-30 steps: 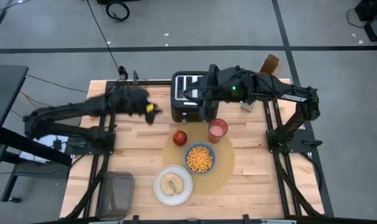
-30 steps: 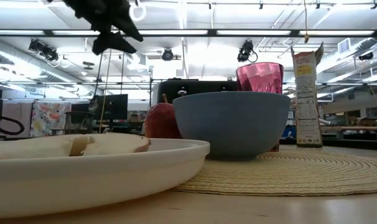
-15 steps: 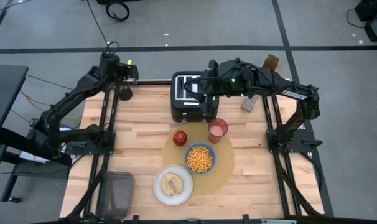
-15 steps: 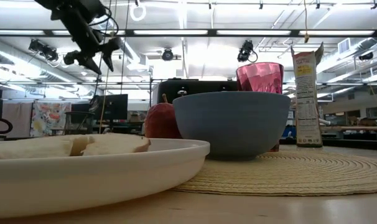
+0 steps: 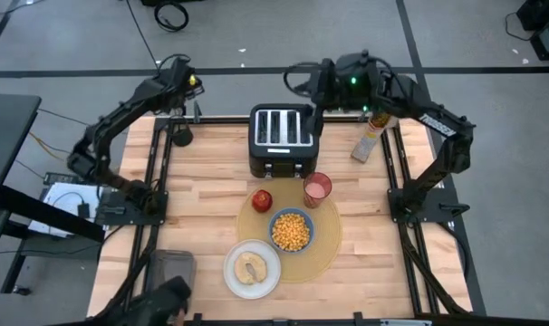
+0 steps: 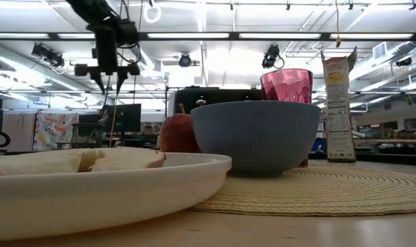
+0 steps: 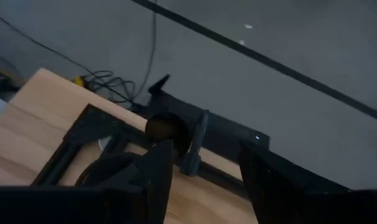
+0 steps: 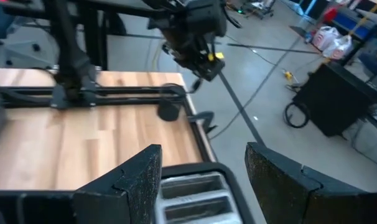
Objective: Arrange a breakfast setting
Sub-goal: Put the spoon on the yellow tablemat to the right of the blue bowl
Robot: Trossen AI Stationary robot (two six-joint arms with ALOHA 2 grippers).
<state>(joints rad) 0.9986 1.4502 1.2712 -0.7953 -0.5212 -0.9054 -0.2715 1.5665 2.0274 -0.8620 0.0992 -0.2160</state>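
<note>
A round tan placemat lies at the table's middle. On it stand a blue bowl of yellow cereal, a red apple and a pink cup. A white plate with a bagel overlaps the mat's near left rim. My left gripper hangs open over the table's far left corner, well clear of the setting; it also shows as the left gripper with nothing between its fingers. My right gripper stands open above the far side of the toaster, and the right gripper is likewise empty.
A black toaster stands at the far middle, with a cereal box to its right. A dark mesh container sits at the near left. Black frame rails run along both sides. Bare wood lies left of the mat.
My left gripper has swung from above the table's left middle out to the far left corner, turning as it went, so that its fingers now point downward. My right gripper has drawn back toward the far edge, from the toaster's front to above its far side.
</note>
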